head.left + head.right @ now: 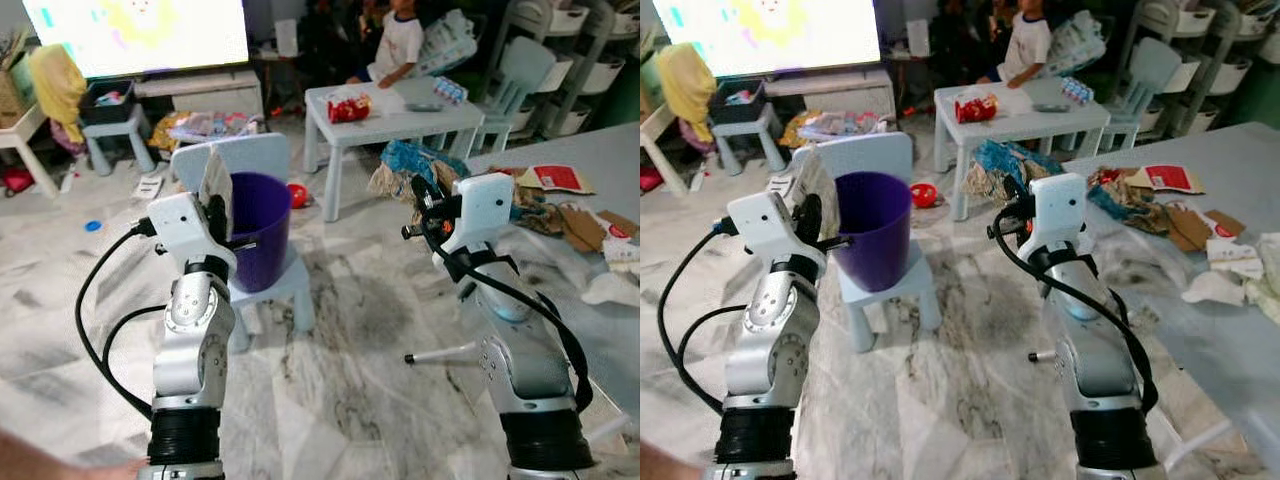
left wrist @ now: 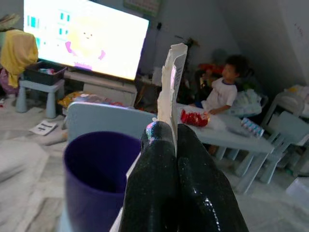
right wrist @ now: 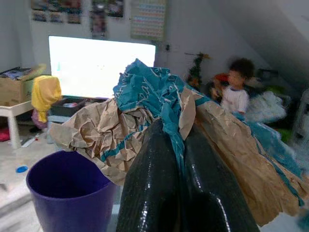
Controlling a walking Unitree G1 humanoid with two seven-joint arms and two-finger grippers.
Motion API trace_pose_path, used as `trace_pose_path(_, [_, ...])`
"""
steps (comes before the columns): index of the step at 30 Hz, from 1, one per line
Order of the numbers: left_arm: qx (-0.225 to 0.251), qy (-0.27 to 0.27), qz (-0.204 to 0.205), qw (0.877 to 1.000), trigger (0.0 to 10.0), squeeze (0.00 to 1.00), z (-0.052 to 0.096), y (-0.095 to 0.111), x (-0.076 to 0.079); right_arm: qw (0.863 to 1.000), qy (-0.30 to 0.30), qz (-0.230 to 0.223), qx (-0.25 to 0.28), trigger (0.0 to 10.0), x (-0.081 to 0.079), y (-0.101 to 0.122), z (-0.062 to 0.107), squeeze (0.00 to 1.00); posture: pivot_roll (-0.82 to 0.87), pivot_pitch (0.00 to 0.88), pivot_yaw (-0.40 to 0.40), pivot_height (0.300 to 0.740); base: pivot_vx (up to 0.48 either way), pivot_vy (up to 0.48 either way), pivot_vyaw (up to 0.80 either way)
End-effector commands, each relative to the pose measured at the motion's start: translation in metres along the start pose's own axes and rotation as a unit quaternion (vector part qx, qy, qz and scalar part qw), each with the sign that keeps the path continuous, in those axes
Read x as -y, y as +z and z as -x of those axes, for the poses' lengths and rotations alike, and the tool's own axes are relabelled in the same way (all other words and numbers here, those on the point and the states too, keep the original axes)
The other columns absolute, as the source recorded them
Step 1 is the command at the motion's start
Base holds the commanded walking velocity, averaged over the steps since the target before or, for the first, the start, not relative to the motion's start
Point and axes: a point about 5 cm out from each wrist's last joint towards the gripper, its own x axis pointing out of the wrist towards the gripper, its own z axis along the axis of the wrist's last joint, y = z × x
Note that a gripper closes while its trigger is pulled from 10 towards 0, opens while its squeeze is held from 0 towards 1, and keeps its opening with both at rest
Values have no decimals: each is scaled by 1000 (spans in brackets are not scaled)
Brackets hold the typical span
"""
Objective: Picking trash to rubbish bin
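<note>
My left end effector (image 2: 166,133) pinches a flat white wrapper (image 2: 170,82) beside the purple bin (image 1: 258,228). Right end effector (image 3: 174,128) is clamped on crumpled brown-and-teal paper (image 3: 145,113).

A family living room is showing itself here: a big television (image 1: 135,35) is glowing, a child (image 1: 397,45) is sitting by a small table (image 1: 400,115) (child-sized chairs (image 1: 515,80) too), marble floor (image 1: 350,380) underfoot.
</note>
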Motion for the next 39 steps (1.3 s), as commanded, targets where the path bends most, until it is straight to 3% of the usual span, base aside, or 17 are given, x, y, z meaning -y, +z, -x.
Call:
trace_pose_path(1, [1, 3, -3, 1000, 0, 0, 0, 1, -2, 1000, 1, 0, 3, 0, -1, 2, -2, 0, -24, 0, -28, 740, 480, 0, 625])
trace_pose_path(16, [-2, 7, 2, 1000, 0, 0, 2, -1, 1, 1000, 6, -7, 2, 0, -4, 0, 0, 0, -27, 0, -23, 740, 353, 0, 66])
trace_pose_path(17, [-2, 6, 3, 1000, 824, 0, 2, -1, 1, 1000, 3, -12, 2, 0, -3, -1, 1, 0, -27, 0, -21, 740, 0, 0, 0])
trace_pose_path(20, [-5, -2, 1, 1000, 0, 0, 2, -1, 2, 1000, -1, -17, 3, 0, -3, -1, 1, 0, -27, 0, -18, 740, 0, 0, 0])
trace_pose_path(28, [0, -19, 8, 1000, 0, 0, 2, 1, 6, 1000, 0, -15, 6, 0, -4, -1, 2, 0, -26, 0, -11, 740, 105, 0, 0])
trace_pose_path(39, [-9, -20, 5, 1000, 0, 0, 5, -2, 4, 1000, 12, -14, 2, 0, -9, -4, 5, 0, -15, 0, -14, 740, 456, 0, 0])
